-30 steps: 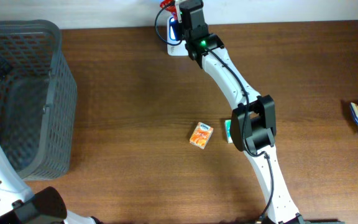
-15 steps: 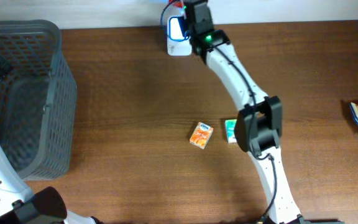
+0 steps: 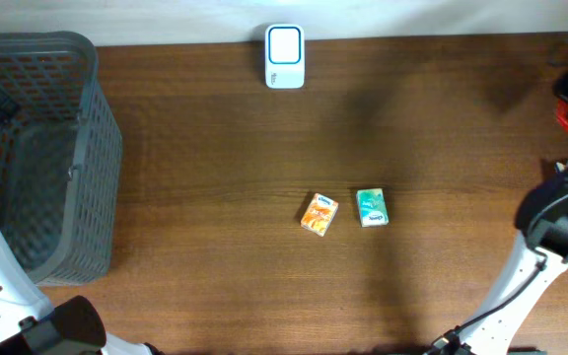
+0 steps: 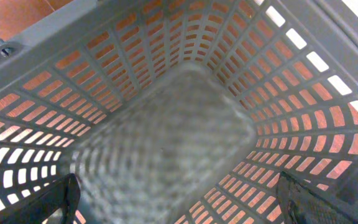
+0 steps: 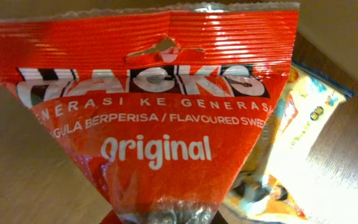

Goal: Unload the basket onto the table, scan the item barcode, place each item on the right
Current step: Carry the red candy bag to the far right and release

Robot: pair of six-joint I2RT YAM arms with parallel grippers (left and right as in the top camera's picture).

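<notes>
A red candy bag [image 5: 160, 106] printed "Original" fills the right wrist view, and my right gripper [image 5: 165, 218] is shut on its lower end. No barcode shows on the face I see. From overhead the bag [image 3: 566, 110] is a red blur at the far right edge, well away from the white scanner [image 3: 284, 57] at the table's back edge. My left gripper [image 4: 185, 211] hangs open inside the grey basket [image 4: 166, 143] with nothing between its fingers.
The basket [image 3: 77, 148] takes up the left end of the table. An orange packet [image 3: 319, 214] and a green packet [image 3: 372, 208] lie side by side mid-table. A yellow and white packet [image 5: 303, 130] lies on the wood under the red bag.
My right arm has swung from the scanner at the back to the far right edge, carrying the red bag. The green packet shows fully now. The left arm has not moved.
</notes>
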